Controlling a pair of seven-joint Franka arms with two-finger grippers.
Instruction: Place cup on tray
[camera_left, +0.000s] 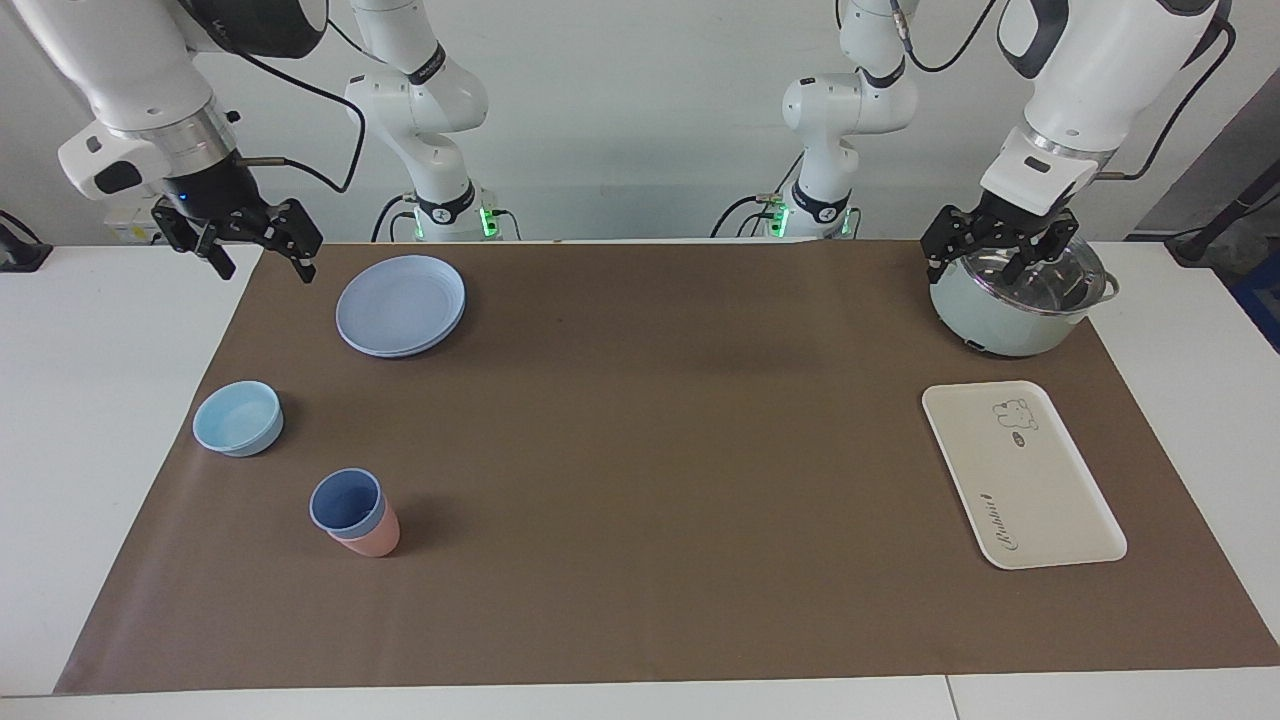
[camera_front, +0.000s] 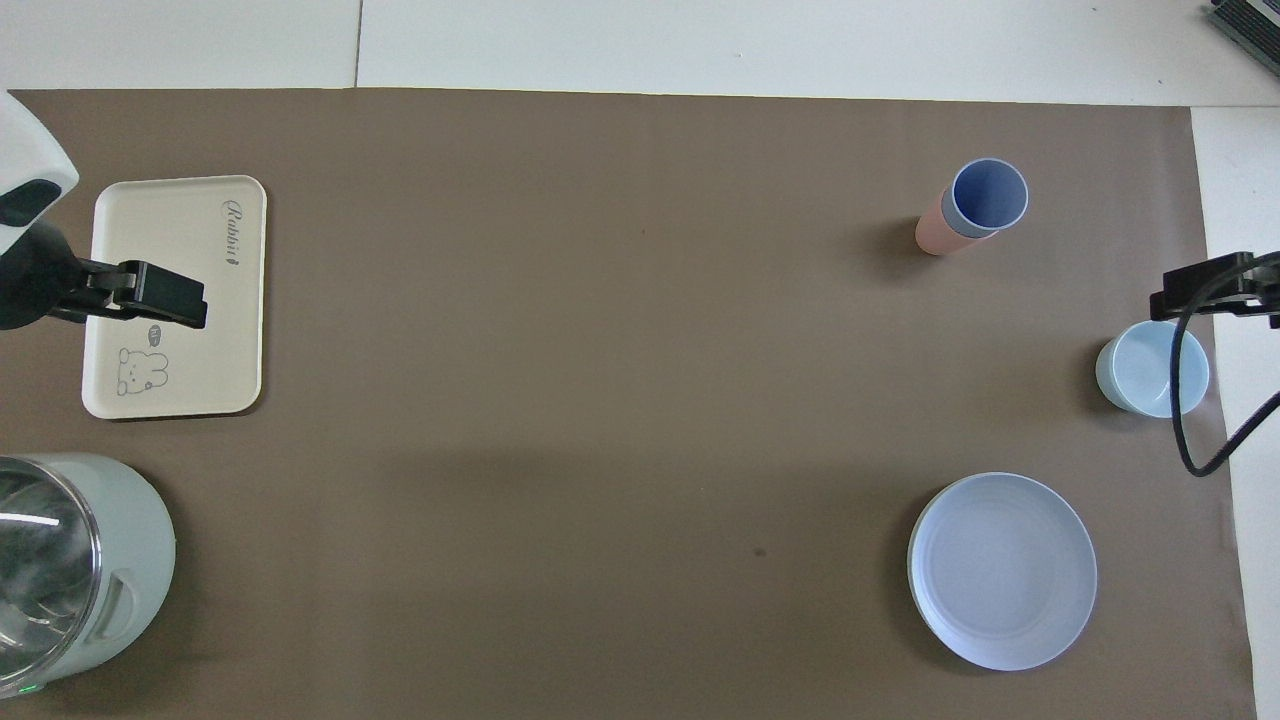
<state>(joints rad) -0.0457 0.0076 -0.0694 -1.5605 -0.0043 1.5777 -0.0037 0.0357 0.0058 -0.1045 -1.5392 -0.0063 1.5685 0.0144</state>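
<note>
The blue cup (camera_left: 346, 500) sits nested in the pink tumbler (camera_left: 368, 536) at the right arm's end, well apart from the tray (camera_left: 1020, 473) — both the right gripper (camera_left: 258, 255) and left gripper (camera_left: 992, 255) hang wide open holding nothing — so my worry is a grab lifting both cups together.

We see both arms up in air, bent at elbow, wrists tipped down.

Right gripper (camera_left: 258, 257) hangs over own end of surface, close to its base. Jaws wide apart, holding nothing.

Left gripper (camera_left: 990, 258) hangs over its own end of surface. Jaws wide apart too, holding nothing.

Both arms wait.
</note>
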